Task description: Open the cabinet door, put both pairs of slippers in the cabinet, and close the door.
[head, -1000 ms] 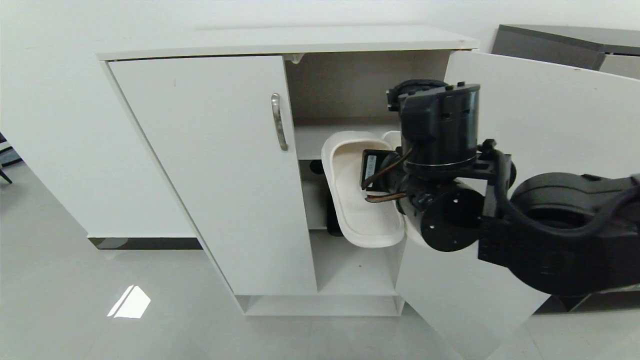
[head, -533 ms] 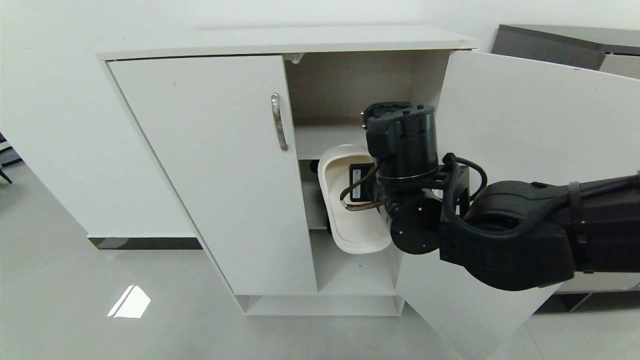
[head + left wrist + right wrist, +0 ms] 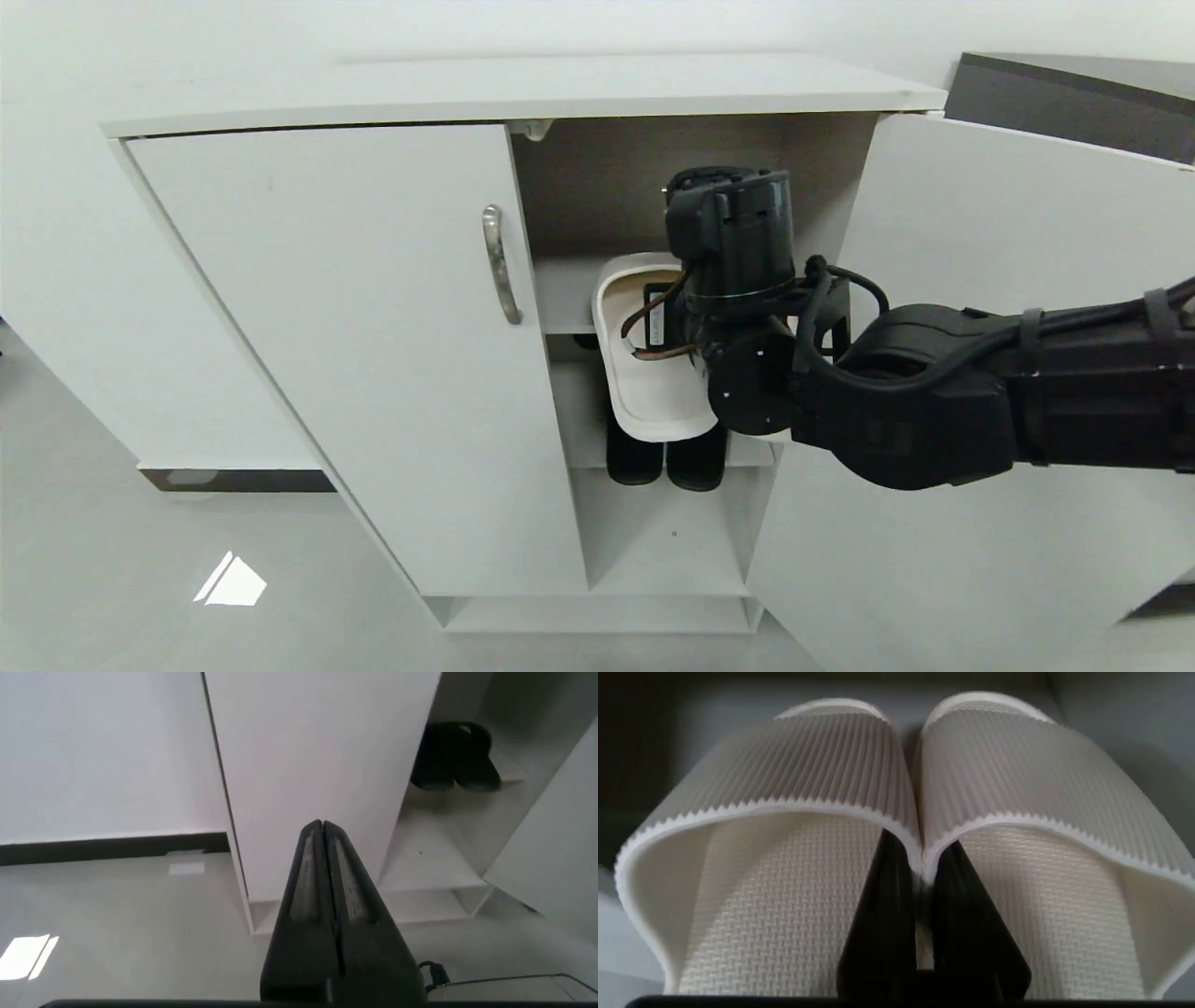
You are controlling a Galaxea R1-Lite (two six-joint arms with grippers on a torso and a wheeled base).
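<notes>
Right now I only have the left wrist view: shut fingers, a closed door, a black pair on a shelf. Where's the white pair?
Observer: The white slippers are in the right gripper, inside the open right half of the cabinet.
Operator: Both of them gripped?
Observer: Yes. The right wrist view shows the fingers pinching the two inner edges together, with the slippers side by side.
Operator: Set down yet?
Observer: I can't tell whether they touch anything. The head view shows them tilted, toes high by the upper shelf and heels low just above the black slippers.
</notes>
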